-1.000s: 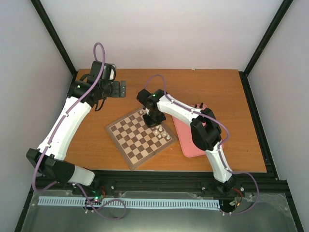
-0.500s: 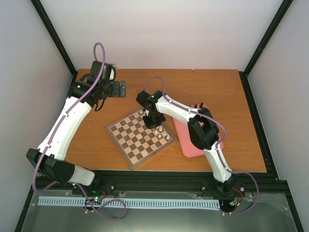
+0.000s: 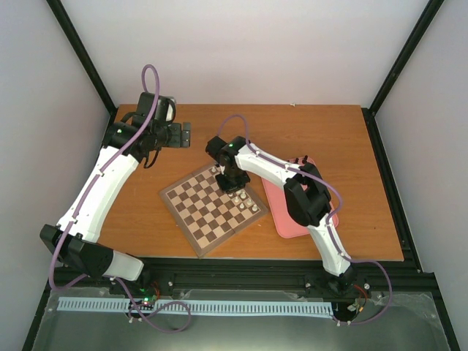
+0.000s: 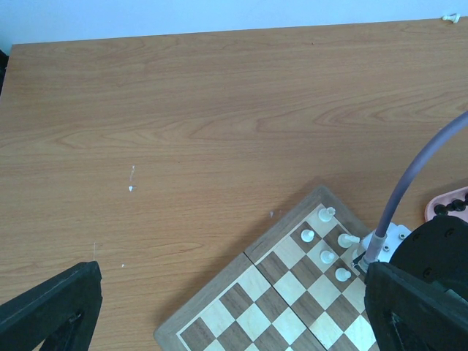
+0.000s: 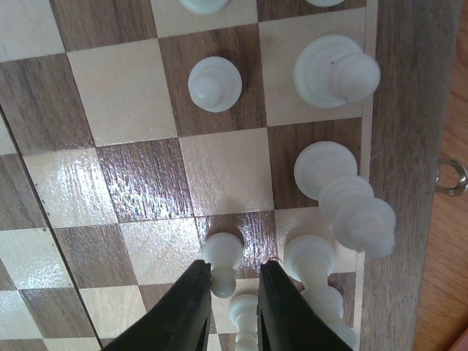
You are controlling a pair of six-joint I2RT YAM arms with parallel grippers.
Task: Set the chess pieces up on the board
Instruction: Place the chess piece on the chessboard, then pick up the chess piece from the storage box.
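Cream-white pieces [image 5: 336,72] crowd the edge rows of the board [image 5: 139,183] under my right gripper [image 5: 235,289]. That is why I come straight down with the jaws only narrowly apart. A small piece [image 5: 245,322] stands in the gap, and I cannot tell whether they clamp it or stand clear of it. A pawn [image 5: 221,257] sits tight at eleven o'clock of the gap, a neighbour [image 5: 311,259] at one. Free squares lie toward nine and ten.

In the top view, the tray [image 3: 281,216] lies just beside the board at three o'clock. My left gripper [image 3: 179,136] hangs wide open and empty off the board at eleven, out of the way.
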